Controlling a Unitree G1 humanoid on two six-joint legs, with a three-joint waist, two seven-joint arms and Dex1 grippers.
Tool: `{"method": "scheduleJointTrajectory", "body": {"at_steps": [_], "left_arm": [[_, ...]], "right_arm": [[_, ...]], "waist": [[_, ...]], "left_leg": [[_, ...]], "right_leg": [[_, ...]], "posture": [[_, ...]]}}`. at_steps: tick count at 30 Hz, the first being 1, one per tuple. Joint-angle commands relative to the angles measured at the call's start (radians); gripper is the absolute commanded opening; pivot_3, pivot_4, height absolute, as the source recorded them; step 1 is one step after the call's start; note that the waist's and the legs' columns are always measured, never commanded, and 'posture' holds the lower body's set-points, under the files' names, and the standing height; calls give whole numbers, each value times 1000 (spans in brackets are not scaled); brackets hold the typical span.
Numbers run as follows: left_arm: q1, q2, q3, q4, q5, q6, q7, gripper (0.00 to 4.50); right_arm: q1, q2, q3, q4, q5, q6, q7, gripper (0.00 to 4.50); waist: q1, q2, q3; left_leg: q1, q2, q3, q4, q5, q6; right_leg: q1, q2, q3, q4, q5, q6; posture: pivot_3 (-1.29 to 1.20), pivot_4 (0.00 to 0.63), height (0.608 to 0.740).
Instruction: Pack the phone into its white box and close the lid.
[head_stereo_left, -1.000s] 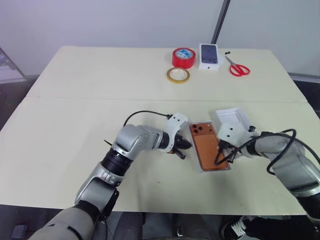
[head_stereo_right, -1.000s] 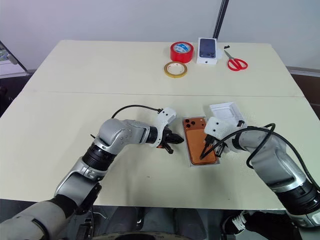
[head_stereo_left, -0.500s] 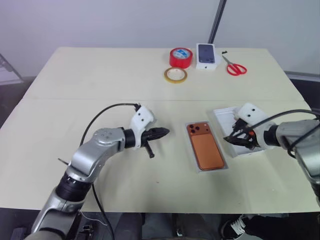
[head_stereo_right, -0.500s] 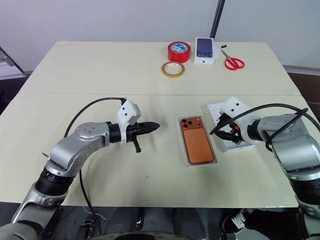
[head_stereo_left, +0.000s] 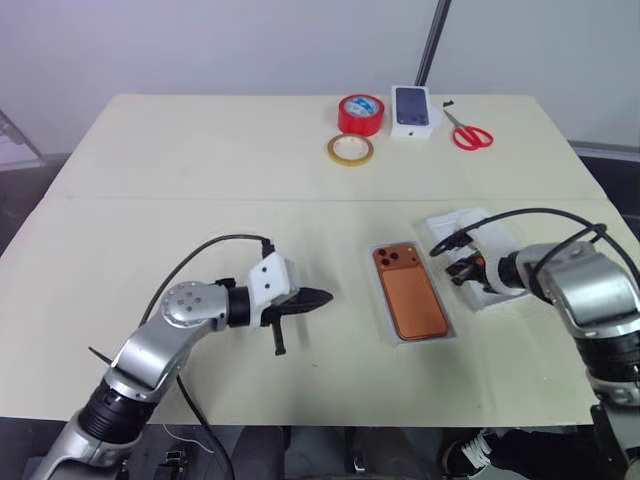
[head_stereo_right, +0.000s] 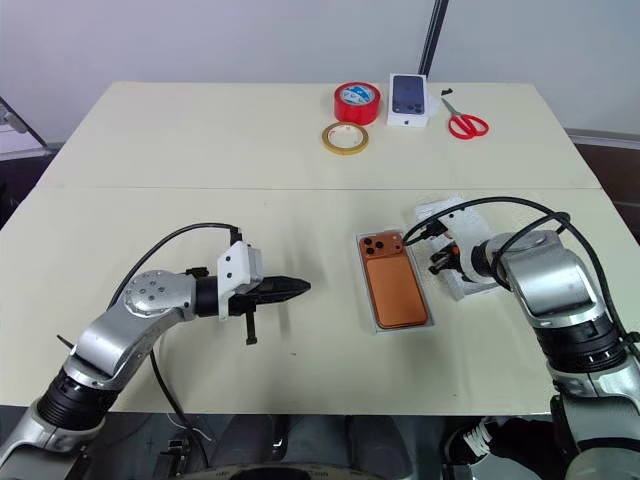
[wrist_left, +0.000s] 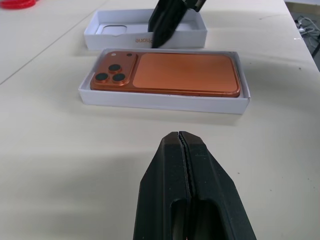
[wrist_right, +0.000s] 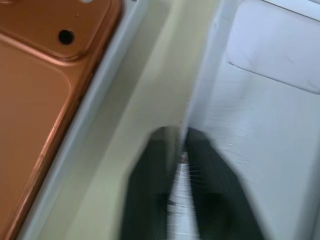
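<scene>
Phone (head_stereo_left: 410, 303) already lies back-up in the white box (head_stereo_left: 447, 333), flat on the tabletop (head_stereo_left: 200, 160), camera cluster at the far end; it sits between the two sets of jaws, nearer the right. So packing reads as done and the lid step is in hand. The lid (head_stereo_left: 492, 232), a second shallow white tray lying open side up, is just beside the box on the side away from the left gripper. Right gripper (head_stereo_right: 447, 262) is at the lid's near long wall, the wall facing the box; in the right wrist view its jaws are pressed together astride that thin wall, one black finger (wrist_right: 148, 190) outside and the other inside, so it looks pinched on the lid's edge, though the blur leaves the firmness of the bite uncertain. Left gripper (wrist_left: 184, 150) hangs apart from the box on the opposite side, jaws pressed together on nothing, pointing at the box's long wall. Judgement: next move calls for lifting the lid by that wall, turning it over so its open side faces down, and squaring it above the box before lowering. A one-wall pinch lets the lid swing, so the box may need steadying from the left side while the lid goes on.
</scene>
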Motion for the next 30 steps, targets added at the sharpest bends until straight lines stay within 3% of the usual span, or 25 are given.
{"method": "scheduleJointTrajectory", "body": {"at_steps": [1, 6, 10, 13, 16, 17, 19, 22, 26, 29, 30], "left_arm": [[10, -8, 20, -25, 2, -23, 9, 0], [11, -24, 90, 11, -8, -25, 53, 0], [-3, -44, 174, 77, -19, -15, 104, 0], [-13, -48, 199, 108, -11, -21, 121, 0], [-33, -50, 204, 143, 6, -39, 130, 0], [-42, -54, 203, 153, 10, -44, 131, 0], [-52, -60, 200, 162, 14, -50, 132, 0], [-71, -80, 184, 156, 12, -52, 131, 0], [-82, -99, 145, 143, 21, -43, 112, 0], [-102, -125, 71, 148, 45, -45, 95, 0], [-112, -135, 54, 157, 51, -44, 91, 0]], "right_arm": [[-35, 9, -67, -43, 38, 65, -21, 62], [-138, 59, -214, -113, 154, 207, 8, 62], [-202, 160, -378, -137, 456, 262, 11, 62], [-203, 207, -428, -100, 782, 262, -128, 62], [-172, 226, -398, -19, 1214, 262, -384, 62], [-124, 148, -300, -15, 1478, 137, -548, 62], [-60, 60, -180, -24, 1752, -31, -737, 62], [58, 91, -102, -43, 1797, -158, -869, 62], [127, 143, -102, -48, 1797, -238, -994, 62], [97, 174, -140, -10, 1797, -247, -1041, 919], [81, 187, -154, 2, 1797, -246, -1056, 1396]], "waist": [[0, 0, 0], [-3, 3, 2], [-4, 3, 2], [-1, 3, 2], [1, 3, 2], [2, 3, 2], [5, 2, 3], [-6, 1, 3], [-8, 2, 3], [-5, 2, 3], [-1, 2, 3]], "left_leg": [[0, 0, 0, 0, 0, 0], [0, 0, 0, 0, 0, 0], [0, 2, 0, -1, 0, 0], [0, 2, 0, -1, 0, 1], [-1, 1, 1, 1, -1, 1], [-1, 1, 1, 2, -1, 2], [-2, 0, 0, 2, -1, 3], [-2, 1, 2, 3, -2, 4], [-1, 2, 2, 3, -2, 4], [-1, 2, 2, 3, -2, 4], [-1, 2, 2, 3, -2, 4]], "right_leg": [[0, 0, 0, 0, 0, 0], [0, 0, 0, 0, 0, 0], [-1, 2, 0, 1, 0, 0], [0, 2, -1, 0, 0, 0], [0, 0, 0, 1, 0, 0], [0, 0, 0, 1, 0, 0], [0, -1, -1, 0, 0, 0], [1, 0, 0, 0, 0, 0], [-1, 2, 1, 2, 0, 0], [0, 2, 1, 2, 0, 0], [0, 2, 1, 2, 0, 0]], "posture": [[0, 150, 740], [0, 150, 740], [0, 150, 740], [0, 150, 740], [0, 150, 740], [0, 150, 740], [0, 150, 740], [0, 150, 740], [0, 150, 740], [0, 150, 740], [0, 150, 740]]}}
